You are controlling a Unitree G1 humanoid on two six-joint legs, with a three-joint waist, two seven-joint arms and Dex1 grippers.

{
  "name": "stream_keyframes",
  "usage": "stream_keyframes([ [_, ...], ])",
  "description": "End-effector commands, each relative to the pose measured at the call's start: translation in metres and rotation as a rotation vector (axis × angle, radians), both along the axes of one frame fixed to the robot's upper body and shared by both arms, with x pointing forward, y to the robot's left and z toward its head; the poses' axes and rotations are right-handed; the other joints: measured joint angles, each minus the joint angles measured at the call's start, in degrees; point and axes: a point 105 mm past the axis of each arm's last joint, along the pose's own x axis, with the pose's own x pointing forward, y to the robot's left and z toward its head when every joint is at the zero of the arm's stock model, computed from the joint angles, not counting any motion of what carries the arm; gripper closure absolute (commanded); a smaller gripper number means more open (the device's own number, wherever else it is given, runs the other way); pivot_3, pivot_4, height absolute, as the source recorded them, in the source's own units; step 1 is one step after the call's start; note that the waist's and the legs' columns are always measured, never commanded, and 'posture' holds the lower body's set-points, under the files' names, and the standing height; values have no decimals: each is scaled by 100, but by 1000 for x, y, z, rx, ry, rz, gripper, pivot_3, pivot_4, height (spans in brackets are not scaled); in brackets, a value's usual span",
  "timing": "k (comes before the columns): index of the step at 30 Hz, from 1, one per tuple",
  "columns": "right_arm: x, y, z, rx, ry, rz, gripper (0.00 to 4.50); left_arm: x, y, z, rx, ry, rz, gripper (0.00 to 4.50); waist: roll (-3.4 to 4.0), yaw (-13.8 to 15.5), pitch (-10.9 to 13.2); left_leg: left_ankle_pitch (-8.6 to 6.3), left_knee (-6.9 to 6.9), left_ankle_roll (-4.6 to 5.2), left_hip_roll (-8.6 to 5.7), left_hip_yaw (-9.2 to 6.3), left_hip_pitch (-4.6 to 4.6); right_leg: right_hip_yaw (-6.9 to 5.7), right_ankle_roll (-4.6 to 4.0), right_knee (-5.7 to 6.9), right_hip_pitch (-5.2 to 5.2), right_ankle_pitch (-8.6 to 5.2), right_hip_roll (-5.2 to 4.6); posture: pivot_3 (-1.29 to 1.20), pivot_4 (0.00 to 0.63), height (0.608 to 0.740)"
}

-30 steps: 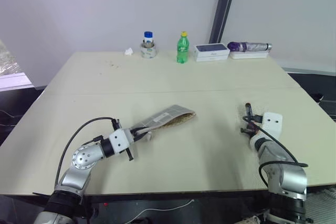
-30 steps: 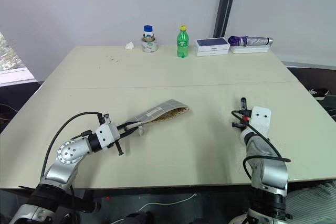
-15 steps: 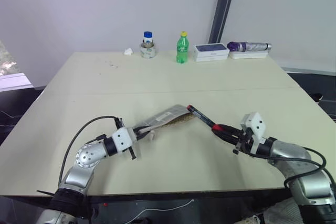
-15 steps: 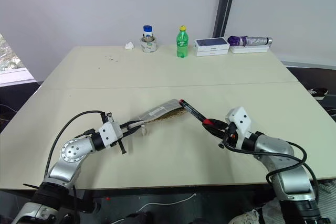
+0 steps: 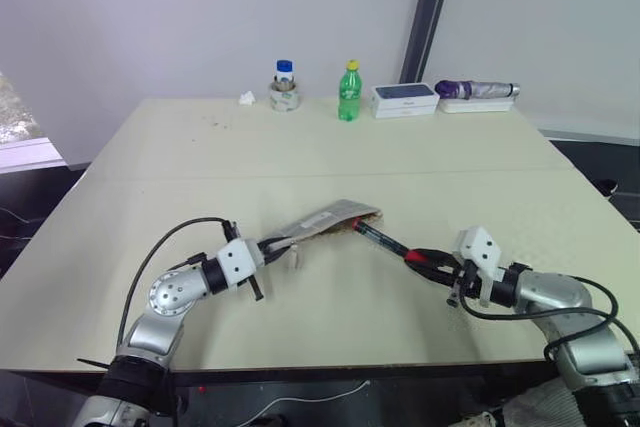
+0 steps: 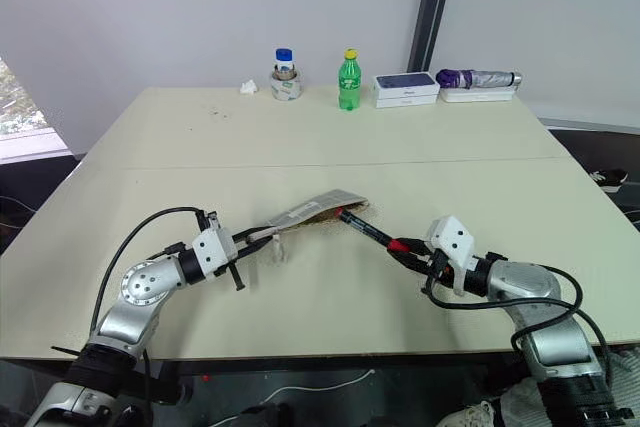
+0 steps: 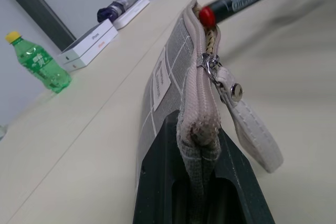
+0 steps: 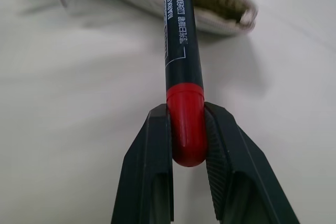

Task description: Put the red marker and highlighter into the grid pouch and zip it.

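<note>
Beige table (image 5: 420,157) fills mid-frame. Since a second ago the right gripper (image 8: 186,145), clamped on the marker (image 5: 385,240) by its red end, has swung from lower right toward centre; the dark barrel's tip now sits at the pouch (image 5: 325,219) mouth. Left gripper (image 5: 272,246) pinches the grey gridded pouch's closed end.

White print is seen running along the black barrel of the red marker (image 8: 178,35); the word "MARKER" is made out at its far end, with a second line beside it too small to be read. A white label (image 7: 158,81) is carried on the side of the grid pouch (image 7: 173,77), its lettering blurred beyond reading. Small print is shown on the white box (image 7: 86,45) by the table's far edge, but it cannot be read.
</note>
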Motion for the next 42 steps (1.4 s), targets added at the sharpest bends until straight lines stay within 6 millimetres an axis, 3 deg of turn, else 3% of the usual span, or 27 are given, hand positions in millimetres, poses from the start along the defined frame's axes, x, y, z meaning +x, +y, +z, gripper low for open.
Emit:
stream_keyframes([
  [1,8,2,10,-47,-81,15,4214,-3,-9,16,-25,-55,-38,4500,0,1,0,0,0,0,0,0,0,0,0,0,0,0,0,0,150,740],
  [9,18,26,22,-270,-213,185,4214,-16,-22,10,111,-128,-135,4500,0,2,0,4,3,-8,-1,0,-1,0,0,0,-1,0,0,0,150,740],
  [11,16,33,20,-391,-262,281,4214,-18,-26,14,141,-167,-159,4500,0,-2,0,4,3,-7,-4,0,-1,-1,0,-1,-1,0,1,0,150,740],
  [17,23,50,19,-530,-367,413,4214,-21,-29,17,201,-214,-194,4500,-1,-7,1,4,6,-7,-5,1,-1,-1,0,0,-1,0,2,0,150,740],
  [25,30,73,25,-520,-456,470,4214,-24,-26,19,206,-227,-207,4500,-1,5,1,14,7,-24,0,1,-1,-1,0,-1,-1,0,2,0,150,740],
  [31,34,55,33,-504,-468,405,1182,-15,-15,21,214,-234,-161,4500,-1,1,1,13,14,-23,0,0,-3,-2,0,0,3,0,0,0,150,740],
  [33,26,45,47,-362,-414,354,285,-13,-13,22,190,-223,-141,4500,-1,-2,1,13,14,-22,0,0,-2,-2,0,1,2,0,1,0,150,740],
  [36,0,19,57,-178,-284,306,285,-13,-10,18,213,-231,-124,4500,-2,137,2,13,15,-23,4,-3,-5,-8,0,-7,10,0,-2,0,150,740],
  [38,-7,13,60,-124,-260,265,285,-10,-8,17,205,-228,-101,4500,-2,124,2,7,19,-14,2,1,-6,-7,1,-12,13,0,-9,0,150,740],
  [40,-16,15,57,-6,-164,230,285,-5,-7,17,193,-232,-65,4500,-2,104,2,-5,24,8,3,0,-2,-5,3,-5,16,2,-7,0,150,740],
  [42,-29,27,37,49,-40,248,285,-2,-11,19,180,-244,-51,4500,-2,108,1,-6,26,10,6,-2,5,-5,1,2,19,4,-1,0,150,740],
])
